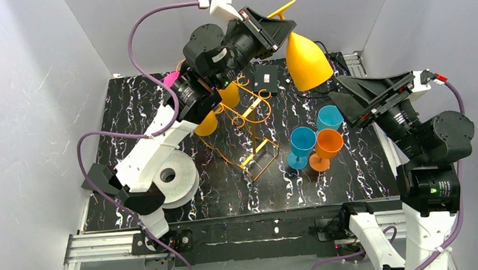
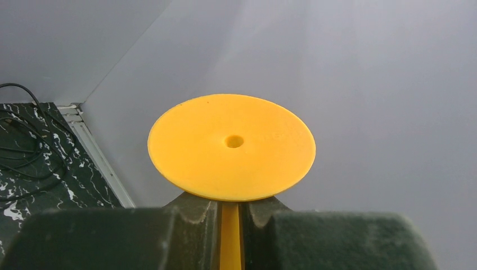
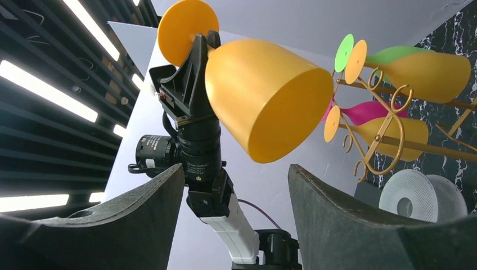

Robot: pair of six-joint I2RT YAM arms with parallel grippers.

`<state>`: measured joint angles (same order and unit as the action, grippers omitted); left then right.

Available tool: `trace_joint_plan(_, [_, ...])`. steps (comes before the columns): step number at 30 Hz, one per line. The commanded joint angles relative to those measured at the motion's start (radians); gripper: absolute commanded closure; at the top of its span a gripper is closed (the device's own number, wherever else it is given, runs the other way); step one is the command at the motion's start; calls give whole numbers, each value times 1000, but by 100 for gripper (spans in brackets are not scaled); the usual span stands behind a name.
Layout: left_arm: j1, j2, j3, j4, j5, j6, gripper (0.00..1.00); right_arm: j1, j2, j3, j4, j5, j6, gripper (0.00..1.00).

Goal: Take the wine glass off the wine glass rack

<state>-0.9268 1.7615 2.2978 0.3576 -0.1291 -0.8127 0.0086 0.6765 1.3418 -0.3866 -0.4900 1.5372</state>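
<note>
Grip: left gripper (image 2: 230, 216) pinches wine glass (image 1: 307, 60) stem, above table's (image 1: 354, 184) far edge.
Right gripper (image 3: 233, 214): fingers wide, empty.
Risk: we fear stem pivots, glass drops.

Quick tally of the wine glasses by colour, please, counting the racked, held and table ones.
Yellow glasses: 3, two on the rack plus the yellow glass in the left gripper
Blue glasses: 2
Orange glass: 1
Magenta glass: 1
Green glass: 1
Total: 8
</note>
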Motion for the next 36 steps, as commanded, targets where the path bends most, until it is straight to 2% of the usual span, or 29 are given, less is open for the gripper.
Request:
trace_joint_plan(1, [-3,-20,51,92,-62,-52,100,2,8,-8,104,28,-23,26])
trace_joint_plan(9, [-3,-24,31,98,-87,-106,100,2,55,-21,238,24,13,30])
trace_joint_plan(19, [-3,-35,-17,121,-109,-170,100,2,102,-15,307,10,43,40])
trace_joint_plan(25, [-3,-36,-38,153,-116,-185,100,2,126,-9,338,6,58,49])
trace_joint_plan(36, [-3,-42,-89,236,-154,-178,100,2,158,-4,377,9,97,57])
